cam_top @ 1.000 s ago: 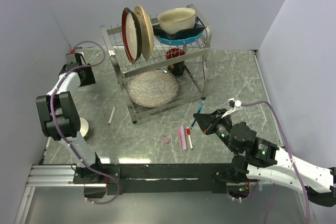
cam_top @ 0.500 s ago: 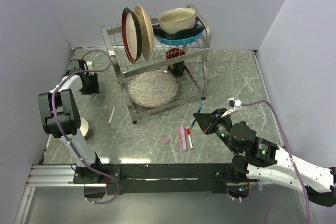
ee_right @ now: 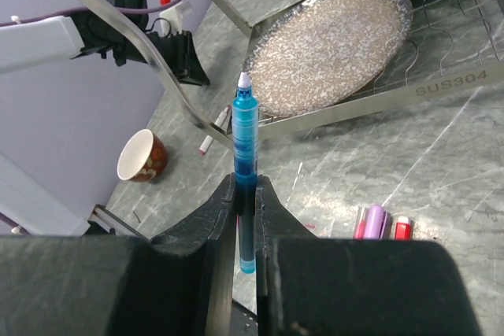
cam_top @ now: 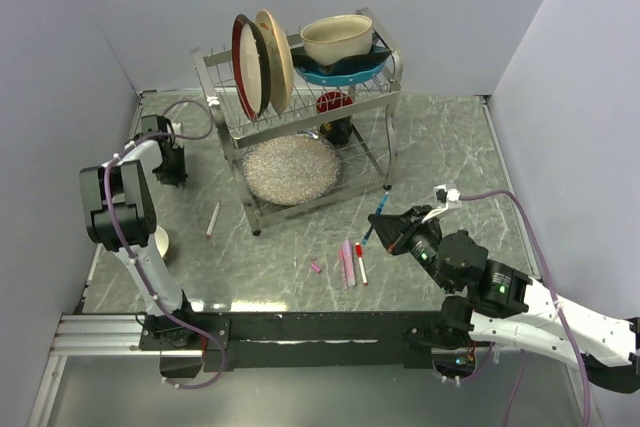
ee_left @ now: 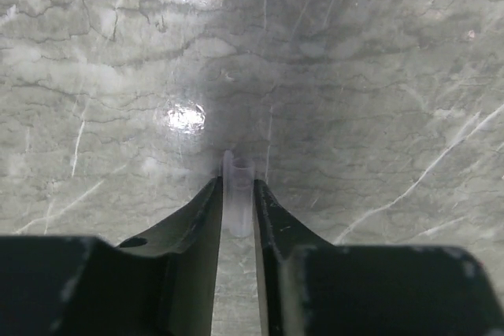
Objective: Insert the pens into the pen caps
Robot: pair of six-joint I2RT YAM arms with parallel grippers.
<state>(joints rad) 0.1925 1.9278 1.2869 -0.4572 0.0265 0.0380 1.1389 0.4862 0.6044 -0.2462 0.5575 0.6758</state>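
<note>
Marble-pattern table (cam_top: pixel 440 147), grey walls all round, usual setup. So the right gripper (ee_right: pixel 245 182) is clamped on the blue pen (ee_right: pixel 244 127), pale tip sticking out past the fingers, held above the table just right of the loose bits. Meanwhile the left gripper (ee_left: pixel 236 185) is way over at the far-left side, closing on a small see-through tube (ee_left: pixel 237 169) that looks like a cap to me, open end facing the tabletop.

Further out, a pink pen (cam_top: pixel 347 259) and a red-tipped white pen (cam_top: pixel 360 263) lie side by side in front of the dish rack (cam_top: pixel 389 147), with a pink cap (cam_top: pixel 315 267) just left of them. Another whitish pen (cam_top: pixel 213 219) sits near the cup (cam_top: pixel 160 244).

My read: only the pen is in hand, so it's not the mating step yet. Once the cap is gripped, the next move needs the arms brought together, pen and cap lined up on one axis, then a gentle push. Tiny bore, so any tilt probably jams.
</note>
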